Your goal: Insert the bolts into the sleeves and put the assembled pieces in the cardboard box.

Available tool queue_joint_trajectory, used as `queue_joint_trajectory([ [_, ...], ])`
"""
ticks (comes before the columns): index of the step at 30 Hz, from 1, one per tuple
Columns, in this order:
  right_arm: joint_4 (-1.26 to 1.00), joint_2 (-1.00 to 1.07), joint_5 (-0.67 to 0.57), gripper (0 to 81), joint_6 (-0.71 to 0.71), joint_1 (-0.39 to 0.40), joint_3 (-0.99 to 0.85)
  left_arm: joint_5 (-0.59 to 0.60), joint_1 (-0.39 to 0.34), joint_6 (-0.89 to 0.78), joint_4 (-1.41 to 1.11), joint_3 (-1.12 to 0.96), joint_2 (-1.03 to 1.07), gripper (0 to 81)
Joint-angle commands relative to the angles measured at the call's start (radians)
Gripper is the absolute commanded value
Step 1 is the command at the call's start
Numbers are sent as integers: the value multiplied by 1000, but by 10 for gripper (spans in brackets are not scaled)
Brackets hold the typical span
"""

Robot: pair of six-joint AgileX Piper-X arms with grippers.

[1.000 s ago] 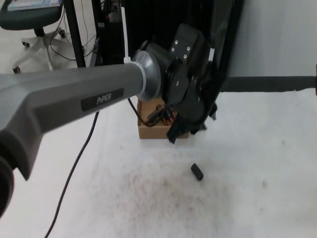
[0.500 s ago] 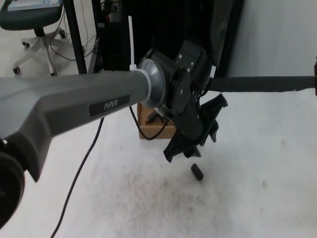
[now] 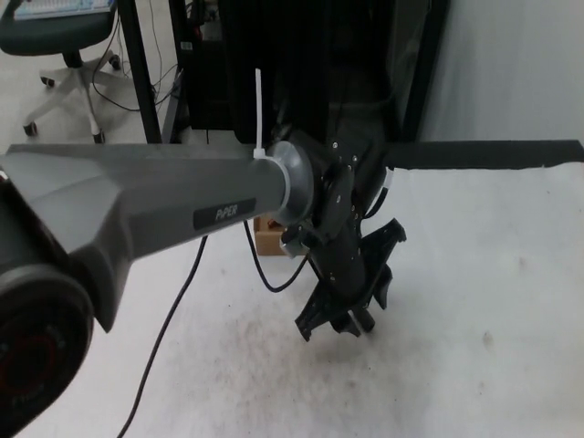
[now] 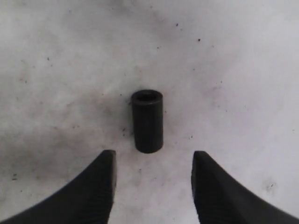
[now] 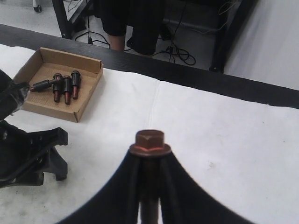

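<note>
A black sleeve [image 4: 147, 121] lies on its side on the white cloth, its bore facing away from my left gripper [image 4: 154, 156]. That gripper is open, its two fingertips just short of the sleeve's near end and wider than it. In the high view the left gripper [image 3: 347, 312] hangs low over the stained patch of cloth. My right gripper [image 5: 149, 156] is shut on a copper bolt [image 5: 149, 141], hex head up, held above the cloth. The cardboard box [image 5: 88, 95] holds several assembled pieces [image 5: 65, 86].
The left arm's long grey link [image 3: 146, 205] crosses the high view and hides most of the box [image 3: 266, 237]. A black cable [image 3: 155, 347] trails over the cloth. A dark bench edge [image 5: 210, 81] runs behind the box. White cloth lies open to the right.
The left gripper has swung from over the cardboard box toward the near side and come down over the loose sleeve, with its fingers spread.
</note>
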Motion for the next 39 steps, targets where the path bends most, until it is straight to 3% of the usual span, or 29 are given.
queue_joint_trajectory([
  [1,0,-9,-13,8,0,-4,-9,-22,-2,-10,3,-3,-1,470],
  [18,10,-9,-13,8,-7,1,-9,-43,-2,-8,-22,-3,60,460],
  [21,10,-9,-13,8,-7,1,-9,-47,-2,-15,-31,-3,68,362],
  [26,25,-9,-13,8,-7,1,-9,-73,0,-19,-35,-3,72,2],
  [33,33,-9,-13,8,-31,1,-9,-22,25,42,-35,-7,72,3],
  [39,33,-9,-13,8,-31,1,-9,46,46,402,53,-64,53,3],
])
